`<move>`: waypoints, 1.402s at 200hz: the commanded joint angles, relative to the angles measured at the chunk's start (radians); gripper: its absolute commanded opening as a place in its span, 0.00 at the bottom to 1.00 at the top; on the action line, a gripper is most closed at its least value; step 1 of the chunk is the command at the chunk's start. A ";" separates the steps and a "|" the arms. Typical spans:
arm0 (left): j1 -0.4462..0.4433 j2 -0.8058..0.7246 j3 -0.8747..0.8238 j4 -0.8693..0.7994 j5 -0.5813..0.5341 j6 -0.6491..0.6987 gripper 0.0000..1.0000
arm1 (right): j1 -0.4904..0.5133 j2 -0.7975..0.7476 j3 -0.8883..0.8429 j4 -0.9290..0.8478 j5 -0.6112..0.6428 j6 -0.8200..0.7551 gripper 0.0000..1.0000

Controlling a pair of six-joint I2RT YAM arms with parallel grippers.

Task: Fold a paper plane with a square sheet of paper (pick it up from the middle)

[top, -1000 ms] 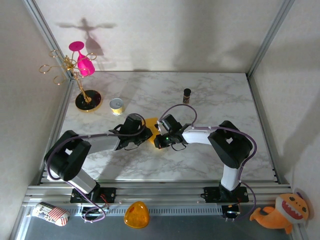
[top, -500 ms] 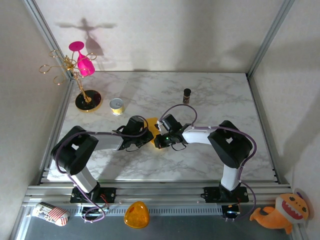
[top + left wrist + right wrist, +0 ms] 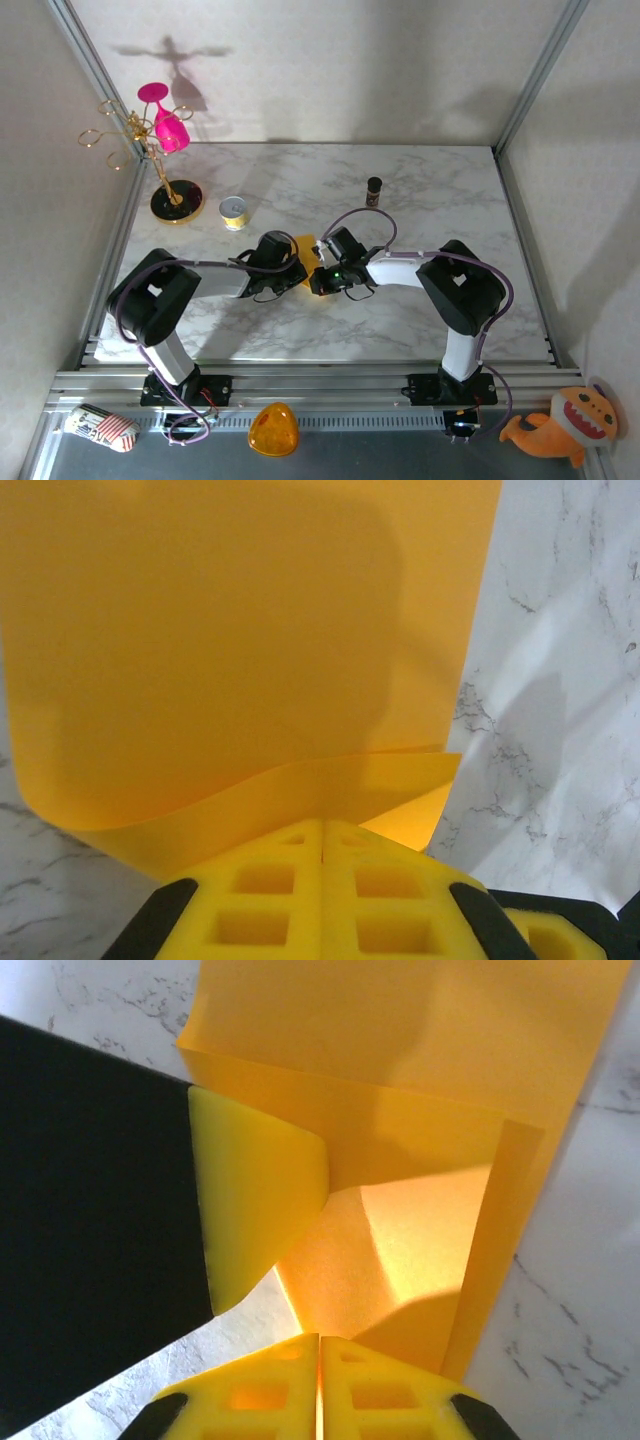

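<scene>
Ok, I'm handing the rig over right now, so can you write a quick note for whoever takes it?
Left hand: shut on the paper.
Right hand: slightly open at the same paper, right next to the left hand.
Paper: over the middle of the table, between the two hands, bent over on itself.
Done: paper gripped by the left hand; a first fold seems started.
Left: press the creases and finish the folds; no pointed plane shape yet.
</scene>
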 commanded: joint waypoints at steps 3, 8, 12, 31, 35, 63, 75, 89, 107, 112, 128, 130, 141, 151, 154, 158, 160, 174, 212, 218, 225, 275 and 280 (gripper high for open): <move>-0.002 0.047 0.012 -0.118 -0.079 0.013 0.05 | -0.011 -0.033 -0.030 -0.067 -0.024 0.009 0.12; -0.002 0.051 0.014 -0.124 -0.080 0.013 0.05 | -0.011 -0.036 -0.032 -0.072 -0.025 0.008 0.12; -0.002 0.052 0.015 -0.128 -0.082 0.015 0.05 | -0.013 -0.041 -0.035 -0.074 -0.026 0.007 0.12; -0.002 0.059 0.017 -0.133 -0.082 0.018 0.05 | -0.017 -0.055 -0.050 -0.084 -0.026 0.007 0.12; -0.002 0.059 0.017 -0.133 -0.082 0.019 0.05 | -0.018 -0.056 -0.054 -0.086 -0.026 0.006 0.12; -0.002 0.063 0.022 -0.137 -0.081 0.020 0.05 | -0.018 -0.064 -0.077 -0.091 -0.040 0.004 0.12; -0.001 0.064 0.023 -0.138 -0.078 0.020 0.05 | -0.018 -0.061 -0.088 -0.090 -0.037 0.006 0.12; -0.002 0.067 0.025 -0.139 -0.079 0.021 0.04 | -0.019 -0.053 -0.094 -0.089 -0.023 0.006 0.12; -0.002 0.069 0.026 -0.142 -0.079 0.019 0.04 | -0.021 -0.043 -0.092 -0.092 -0.008 0.008 0.12; -0.002 0.071 0.027 -0.146 -0.080 0.019 0.05 | -0.021 -0.043 -0.089 -0.093 -0.008 0.006 0.12; -0.002 0.073 0.030 -0.153 -0.082 0.021 0.05 | -0.021 -0.073 -0.088 -0.093 -0.007 0.005 0.12; -0.002 0.073 0.030 -0.153 -0.082 0.021 0.05 | -0.021 -0.082 -0.091 -0.089 -0.007 0.005 0.12; -0.002 0.074 0.031 -0.156 -0.082 0.021 0.05 | -0.021 -0.122 -0.110 -0.071 -0.001 0.004 0.12; -0.003 0.076 0.032 -0.159 -0.082 0.021 0.04 | -0.023 -0.147 -0.130 -0.062 0.007 0.002 0.12; -0.002 0.076 0.032 -0.160 -0.082 0.021 0.04 | -0.024 -0.149 -0.135 -0.062 0.007 0.001 0.13; -0.002 0.076 0.032 -0.159 -0.082 0.022 0.04 | -0.026 -0.147 -0.139 -0.065 0.007 0.001 0.13; -0.002 0.076 0.032 -0.159 -0.082 0.022 0.04 | -0.025 -0.146 -0.140 -0.067 0.006 0.000 0.13; -0.002 0.076 0.034 -0.159 -0.080 0.023 0.04 | -0.026 -0.115 -0.147 -0.077 0.000 0.000 0.12; -0.002 0.077 0.039 -0.165 -0.073 0.030 0.04 | -0.028 -0.113 -0.140 -0.092 0.016 0.001 0.12; -0.002 0.077 0.039 -0.163 -0.073 0.029 0.04 | -0.029 -0.128 -0.132 -0.094 0.017 -0.001 0.12; -0.002 0.077 0.039 -0.163 -0.073 0.030 0.04 | -0.029 -0.150 -0.124 -0.089 0.015 -0.003 0.12; -0.002 0.076 0.045 -0.156 -0.063 0.025 0.05 | -0.030 -0.194 -0.076 -0.008 -0.029 -0.009 0.13; -0.003 0.076 0.045 -0.156 -0.062 0.025 0.05 | -0.030 -0.180 -0.067 -0.010 -0.029 -0.008 0.13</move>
